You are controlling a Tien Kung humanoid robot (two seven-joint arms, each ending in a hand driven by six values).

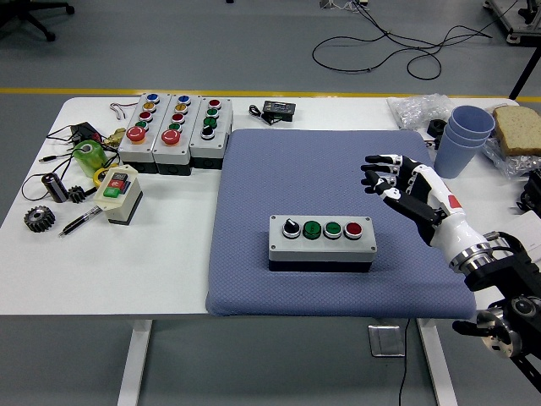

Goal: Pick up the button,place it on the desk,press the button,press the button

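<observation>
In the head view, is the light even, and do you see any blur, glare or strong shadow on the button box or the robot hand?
Head view: the light is soft and even, with no glare on the white table; the button box is sharp and casts only a thin shadow on the blue mat; the right hand, open above the mat, is sharp, with no clear motion blur.

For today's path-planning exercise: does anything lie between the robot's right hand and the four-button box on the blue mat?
Nothing visible does. The right hand hovers open, up and to the right of the button box, with only bare blue mat between them.
</observation>
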